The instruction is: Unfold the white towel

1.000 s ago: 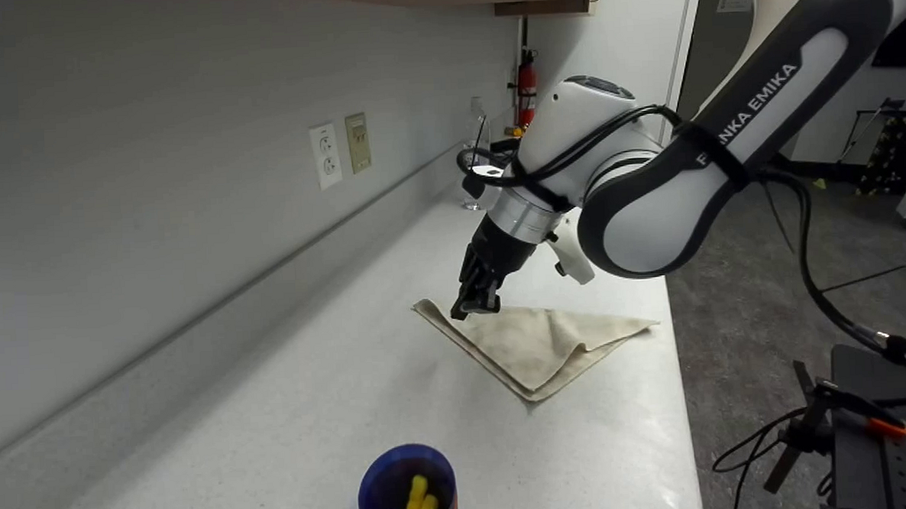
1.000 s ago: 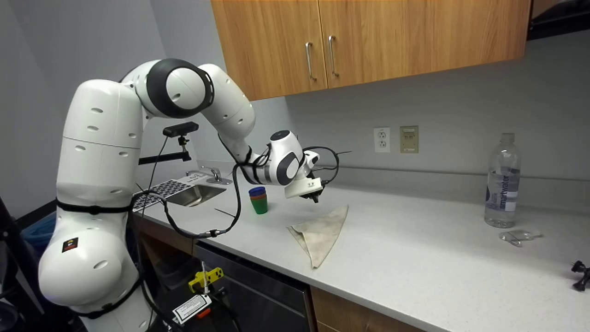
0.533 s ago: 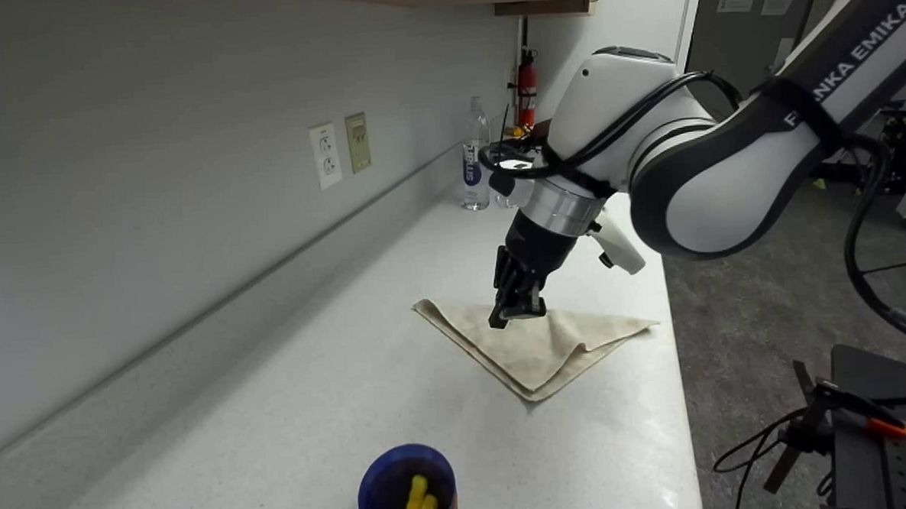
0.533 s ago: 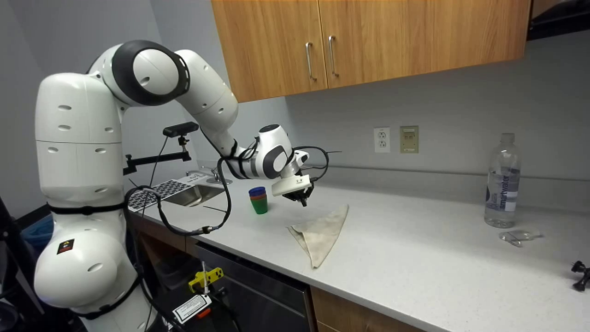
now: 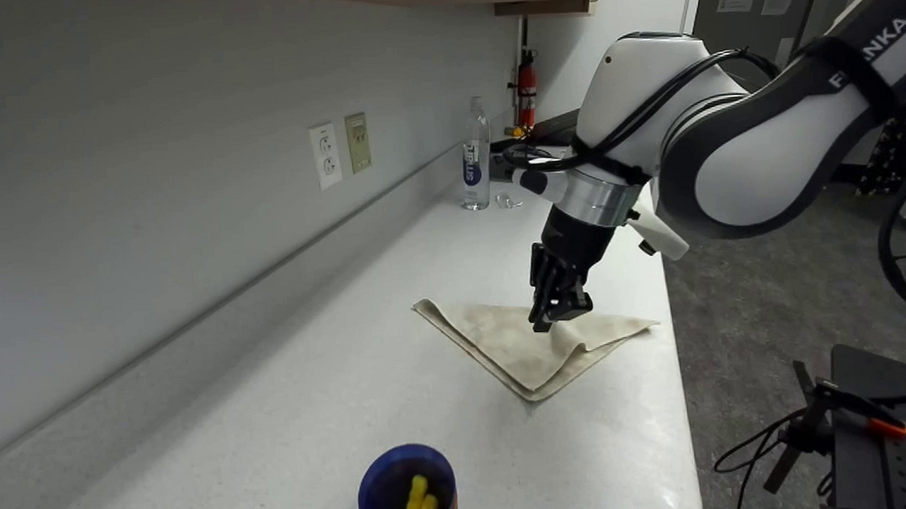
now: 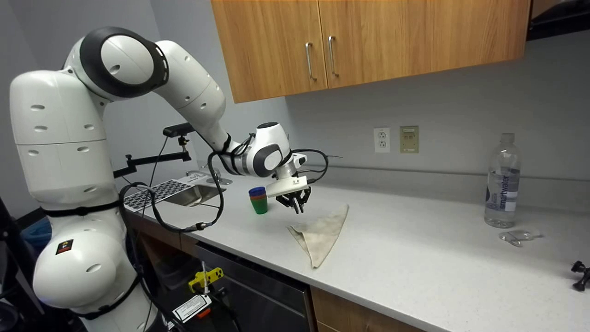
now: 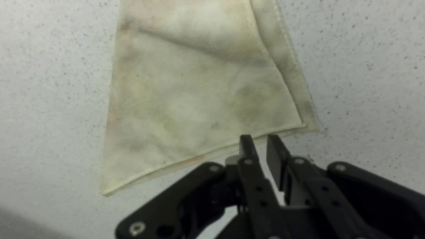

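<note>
The white towel (image 5: 522, 343), off-white with beige smudges, lies folded into a rough triangle on the counter, and it shows in both exterior views. Two layers show along its edges in the wrist view, the upper corner of the towel (image 7: 199, 96) set slightly back from the lower one. My gripper (image 7: 260, 136) is open by a narrow gap, with nothing between its fingers. Its tips overlap the towel's layered edge in the wrist view, near the doubled corner. In an exterior view the gripper (image 6: 298, 210) hangs above the counter behind the towel, apart from it.
A stack of cups (image 6: 258, 201), blue on top with yellow pieces inside, stands on the counter. A water bottle (image 6: 502, 184) and a small clear object (image 6: 518, 237) are farther along. A sink (image 6: 196, 194) lies beyond the cups; wooden cabinets (image 6: 368, 41) hang overhead.
The gripper has moved from the wall side toward the counter's front edge, across the towel in an exterior view. Its jaws have parted from shut to a narrow gap. The towel has stayed put.
</note>
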Available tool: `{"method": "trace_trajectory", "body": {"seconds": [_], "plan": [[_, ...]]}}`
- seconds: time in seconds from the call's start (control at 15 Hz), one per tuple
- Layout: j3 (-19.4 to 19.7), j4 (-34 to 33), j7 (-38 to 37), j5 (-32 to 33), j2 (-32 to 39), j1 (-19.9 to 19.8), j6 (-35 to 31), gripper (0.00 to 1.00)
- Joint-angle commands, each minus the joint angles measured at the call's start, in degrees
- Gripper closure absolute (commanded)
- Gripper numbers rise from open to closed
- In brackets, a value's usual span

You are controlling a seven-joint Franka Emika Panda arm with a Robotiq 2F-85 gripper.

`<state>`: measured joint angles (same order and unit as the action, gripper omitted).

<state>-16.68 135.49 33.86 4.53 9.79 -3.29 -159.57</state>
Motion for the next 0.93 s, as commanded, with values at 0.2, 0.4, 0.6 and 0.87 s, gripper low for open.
{"method": "trace_trajectory", "body": {"seconds": [0.2,0.4,0.6,0.87], "plan": [[2.41,4.05,4.34,-2.86,-2.81,1.15,0.52,0.28],[4.42,5.38,2.71,0.75,-2.96,1.99,0.3,0.06],[7.15,6.54,0.98,6.22,-3.23,2.97,0.23,0.0],[10.52,7.22,-1.72,14.41,-1.95,3.87,-1.23,0.0]]}}
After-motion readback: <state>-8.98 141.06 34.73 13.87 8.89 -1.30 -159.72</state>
